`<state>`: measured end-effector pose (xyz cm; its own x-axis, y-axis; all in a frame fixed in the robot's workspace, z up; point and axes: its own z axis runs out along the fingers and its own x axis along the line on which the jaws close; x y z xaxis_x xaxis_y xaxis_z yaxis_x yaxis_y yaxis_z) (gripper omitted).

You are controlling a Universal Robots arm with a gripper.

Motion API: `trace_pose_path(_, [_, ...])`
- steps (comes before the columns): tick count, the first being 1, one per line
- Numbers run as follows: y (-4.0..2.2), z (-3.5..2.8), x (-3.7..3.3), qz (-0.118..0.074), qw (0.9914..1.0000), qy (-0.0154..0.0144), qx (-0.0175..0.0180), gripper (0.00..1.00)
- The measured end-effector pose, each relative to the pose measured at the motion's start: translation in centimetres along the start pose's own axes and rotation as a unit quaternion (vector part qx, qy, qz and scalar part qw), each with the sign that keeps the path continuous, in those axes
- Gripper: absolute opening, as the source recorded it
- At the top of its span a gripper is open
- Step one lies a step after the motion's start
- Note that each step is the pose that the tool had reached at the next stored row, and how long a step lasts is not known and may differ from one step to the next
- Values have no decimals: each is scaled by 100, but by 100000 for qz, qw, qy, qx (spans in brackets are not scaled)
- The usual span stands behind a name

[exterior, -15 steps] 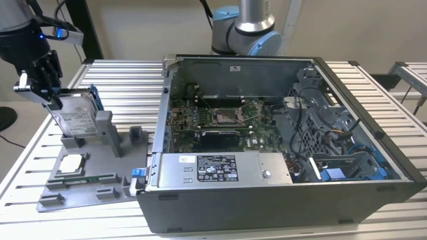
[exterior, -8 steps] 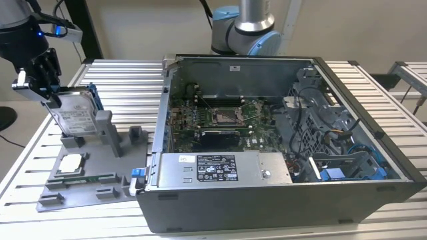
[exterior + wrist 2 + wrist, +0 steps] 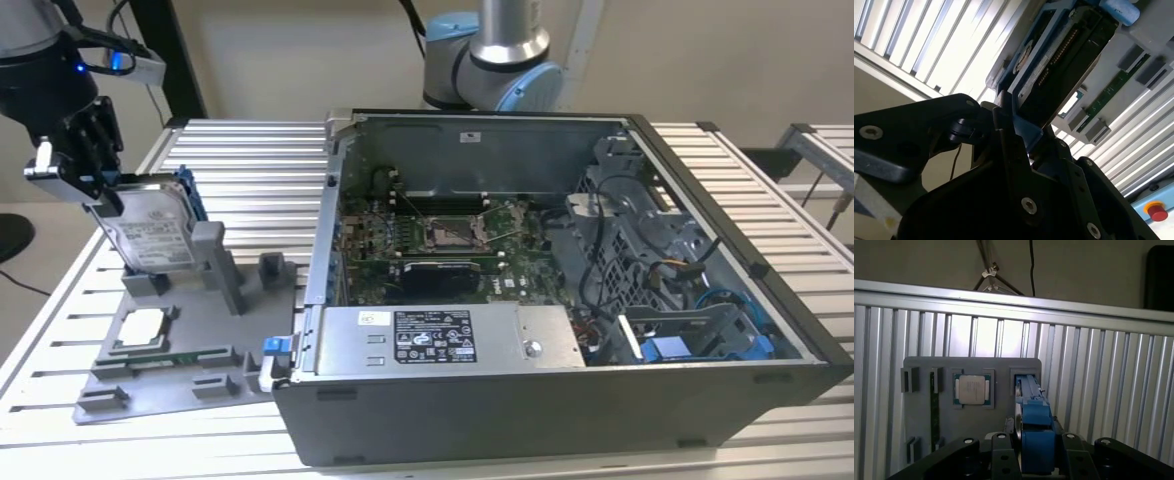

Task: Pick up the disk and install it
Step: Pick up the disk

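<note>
gripper [image 3: 1036,450] clamped on upright disk [image 3: 150,235] (blue-framed), lower edge hidden behind holder [image 3: 218,262]

A ribbed aluminium table [image 3: 247,160] carries a grey fixture plate [image 3: 154,388] on the exterior view's left and, just beside it on the right, an open computer case [image 3: 534,420].

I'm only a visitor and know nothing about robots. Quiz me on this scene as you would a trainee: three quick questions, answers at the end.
1. True or false: the disk lies inside the case.
2. Which is nearest the hand? A: the disk. B: the chip. C: the case.
3. What colour is the frame around the disk?

Key: 1 false, it stands upright on the grey tray outside the case; 2 A; 3 blue.
</note>
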<state>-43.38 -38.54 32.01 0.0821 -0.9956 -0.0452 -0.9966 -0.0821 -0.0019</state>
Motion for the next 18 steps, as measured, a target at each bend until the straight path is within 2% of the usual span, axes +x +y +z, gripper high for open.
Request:
trace_pose_path(10, [1,-13,0,0,100000,-12,-8,0])
trace_pose_path(18, [0,-177,-8,-2,100000,-15,0,0])
